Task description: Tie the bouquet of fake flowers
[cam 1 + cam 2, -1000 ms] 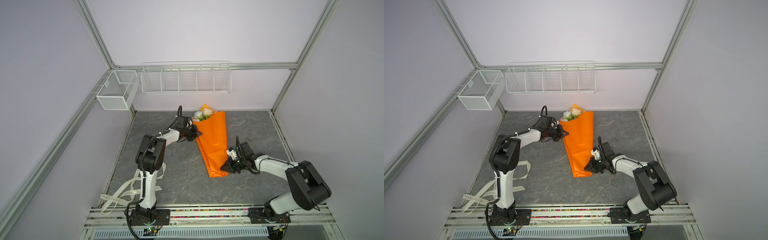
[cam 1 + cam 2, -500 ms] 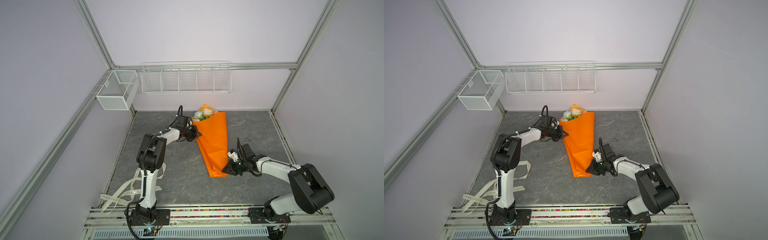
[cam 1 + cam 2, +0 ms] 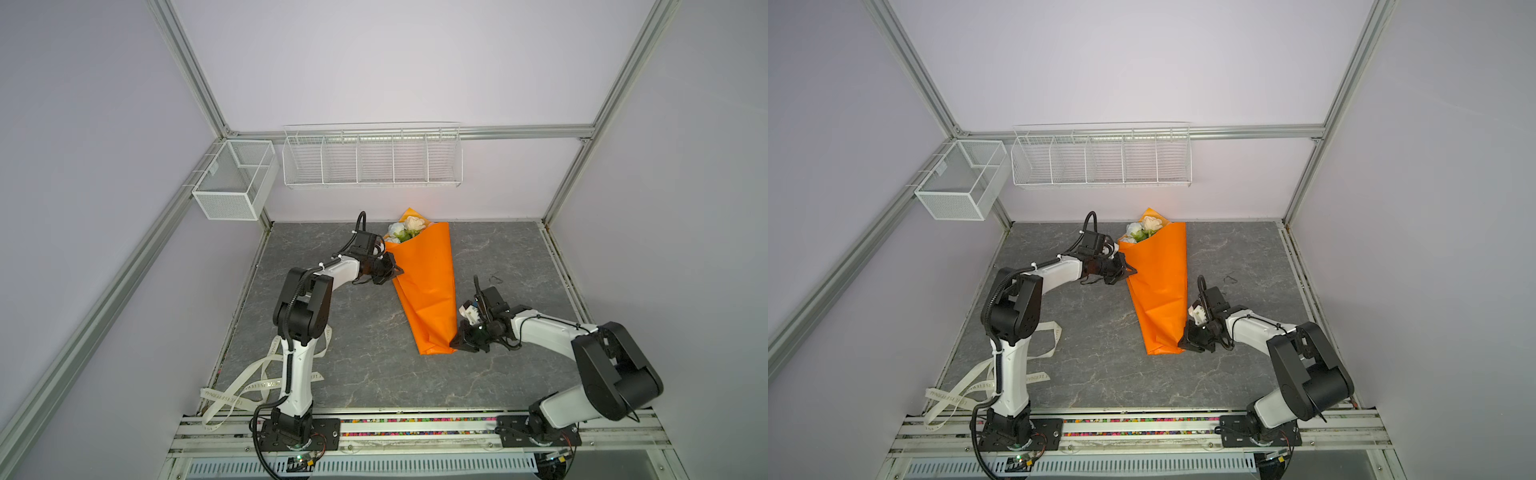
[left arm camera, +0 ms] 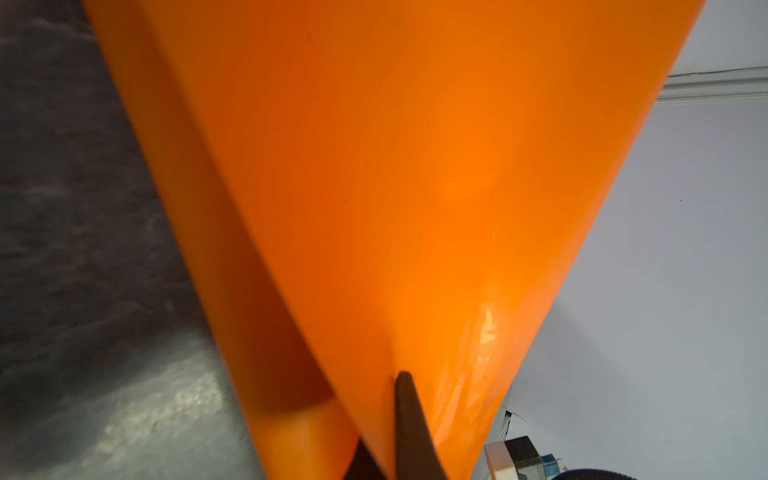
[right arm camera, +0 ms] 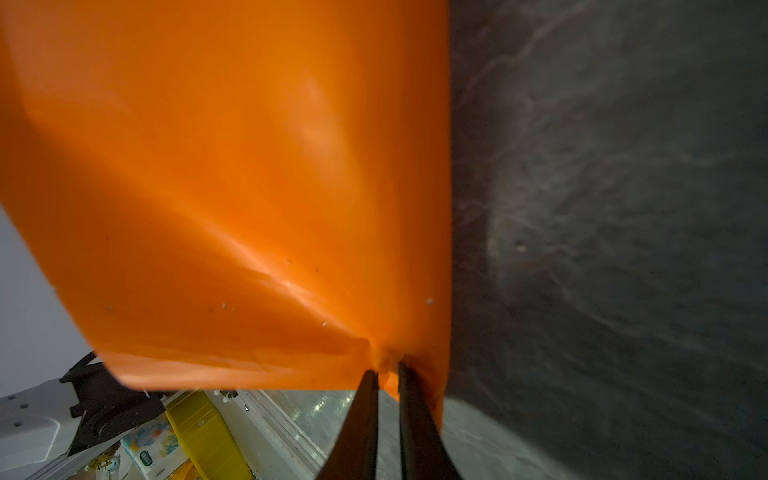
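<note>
Bouquet: the bouquet of fake flowers [image 3: 426, 286] lies on the grey worktop [image 3: 353, 374] near the middle of both top views. We see white and cream blooms [image 3: 409, 227] at its upper end by the back wall, with the narrow tail pointing down the frame.
Wrap: orange paper [image 3: 1160, 282] covers the stems, which we cannot see.
Left claw: the left claw [image 3: 395, 271] meets the wrap's left edge just below the blooms. In the left wrist view its fingers [image 4: 409, 424] are pressed together on a fold of the paper.
Right claw: the right claw [image 3: 455, 344] sits at the tail's lower right corner. In the right wrist view its fingers [image 5: 365, 399] stand narrow, slightly open at the paper's corner.
Ribbon: a cream lettered ribbon [image 3: 245, 384] lies looped at lower left beside the left arm's base, well apart from the bouquet.
Back wall: a mesh basket [image 3: 232, 183] hangs at upper left and a wire rack [image 3: 372, 158] at upper centre.
</note>
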Controlling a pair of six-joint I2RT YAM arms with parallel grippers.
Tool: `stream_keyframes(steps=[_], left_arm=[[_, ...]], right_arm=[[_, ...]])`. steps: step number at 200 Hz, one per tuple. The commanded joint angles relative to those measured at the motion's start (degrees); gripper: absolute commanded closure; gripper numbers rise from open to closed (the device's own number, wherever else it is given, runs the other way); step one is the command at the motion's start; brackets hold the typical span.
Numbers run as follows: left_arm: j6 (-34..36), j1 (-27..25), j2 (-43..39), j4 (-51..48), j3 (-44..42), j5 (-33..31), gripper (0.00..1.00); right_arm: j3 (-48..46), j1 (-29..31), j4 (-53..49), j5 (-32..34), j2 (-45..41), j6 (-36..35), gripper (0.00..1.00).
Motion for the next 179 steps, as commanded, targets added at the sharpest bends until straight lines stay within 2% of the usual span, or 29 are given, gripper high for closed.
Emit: stream_keyframes(steps=[1,23,43,63,88,138,155,179], left_arm=[[1.2,0.2,0.4,-0.9,1.3,1.1,1.00],[1.3,0.2,0.0,-1.0,1.2,1.0,1.00],[1.3,0.3,0.1,-1.0,1.0,1.2,1.00],[1.7,0.3,-0.1,-1.2,0.5,1.3,1.00],[2.8,0.3,-0.6,-1.6,-0.9,1.2,1.00],[4.5,0.2,-0.2,-2.4,-1.3,1.4,1.00],[6.2,0.5,-0.1,-4.0,-1.3,0.2,1.00],[8.4,1.2,0.6,-4.7,-1.0,0.1,1.00]], right_arm=[[-1.5,0.6,-4.3,3.4,-3.8,-1.3,0.82],[-1.7,1.0,-6.9,6.6,-9.1,-1.1,0.77],[-1.3,1.1,-9.2,10.2,-11.1,-1.1,0.76],[0.5,1.1,-8.0,10.1,-12.0,-0.8,0.76],[3.3,1.2,-3.2,3.8,-8.9,0.3,0.81],[2.0,1.8,0.7,3.6,2.0,1.6,0.85],[0.5,1.8,-1.4,7.6,2.7,1.7,0.86],[-1.3,1.8,-1.7,7.5,0.9,1.4,0.86]])
